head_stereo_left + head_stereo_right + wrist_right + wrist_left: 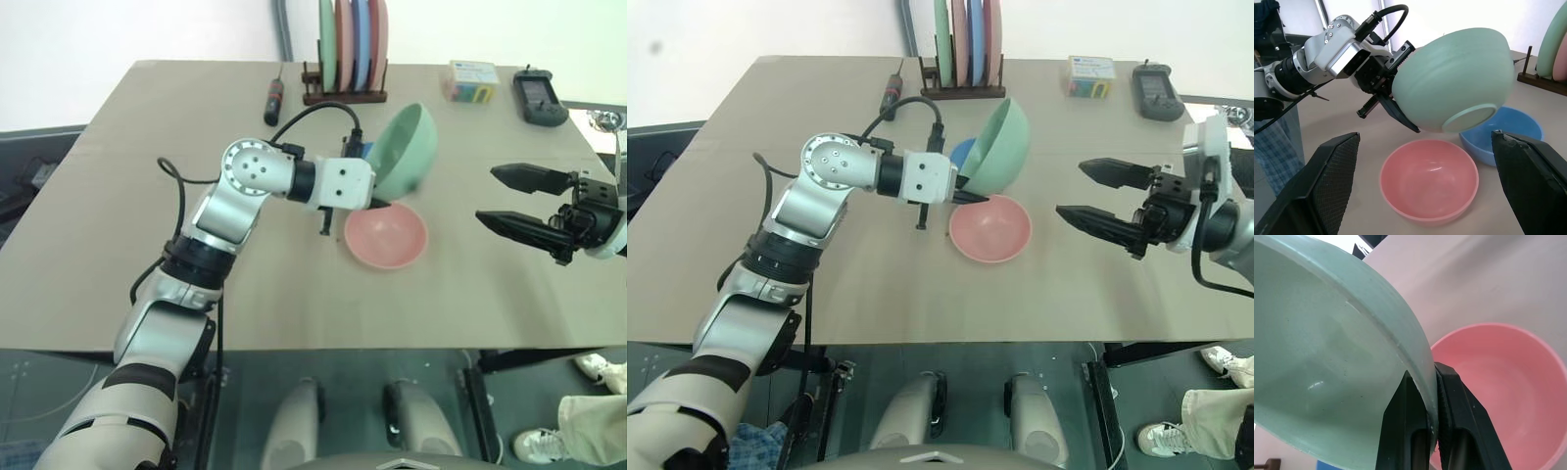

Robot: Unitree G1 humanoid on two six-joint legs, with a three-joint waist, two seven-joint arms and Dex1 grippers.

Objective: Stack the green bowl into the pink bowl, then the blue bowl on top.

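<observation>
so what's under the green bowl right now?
The green bowl hangs tilted in the left jaws' grip, clear of the table. Below it sit the empty pink bowl and, behind that, the blue bowl, partly covered by the green one.

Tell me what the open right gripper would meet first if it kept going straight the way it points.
Probably the pale mint-green bowl held tilted above the salmon-pink bowl; the right gripper points level toward it, though depth is unclear.
</observation>
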